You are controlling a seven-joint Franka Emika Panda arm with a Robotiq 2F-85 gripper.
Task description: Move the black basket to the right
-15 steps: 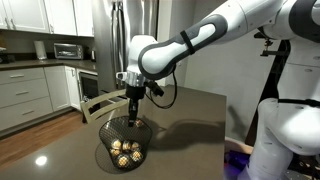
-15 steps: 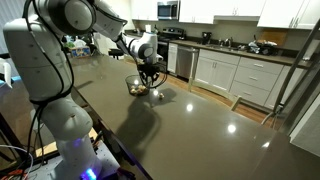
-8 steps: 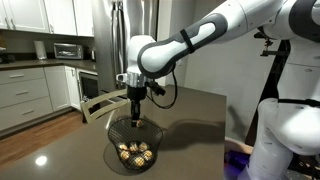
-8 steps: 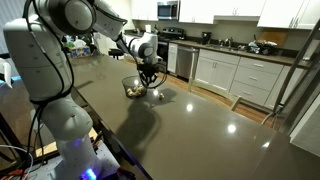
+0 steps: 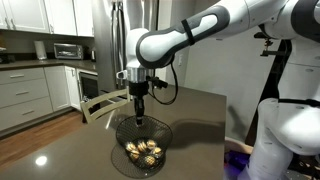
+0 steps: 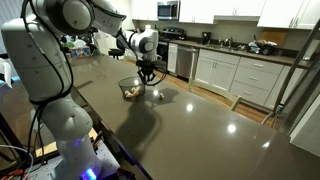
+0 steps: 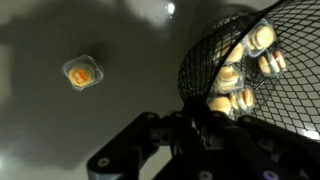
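Observation:
The black basket (image 5: 141, 141) is a round wire mesh bowl with several small tan items inside. It sits on the dark table in both exterior views (image 6: 131, 87). My gripper (image 5: 138, 118) points straight down and is shut on the basket's far rim. In the wrist view the basket (image 7: 290, 95) fills the right side, its rim pinched between my fingers (image 7: 200, 122). The tan items (image 7: 245, 70) show through the mesh.
A small clear cup with orange contents (image 7: 82, 72) lies on the table (image 5: 195, 125) beside the basket; it also shows in an exterior view (image 6: 157, 96). Kitchen cabinets (image 6: 240, 75), a stove (image 6: 185, 57) and a fridge (image 5: 125, 40) stand beyond the table.
My gripper has dragged the basket across the table, to the right in the view with the fridge and slightly left in the view with the stove. The grip has shut.

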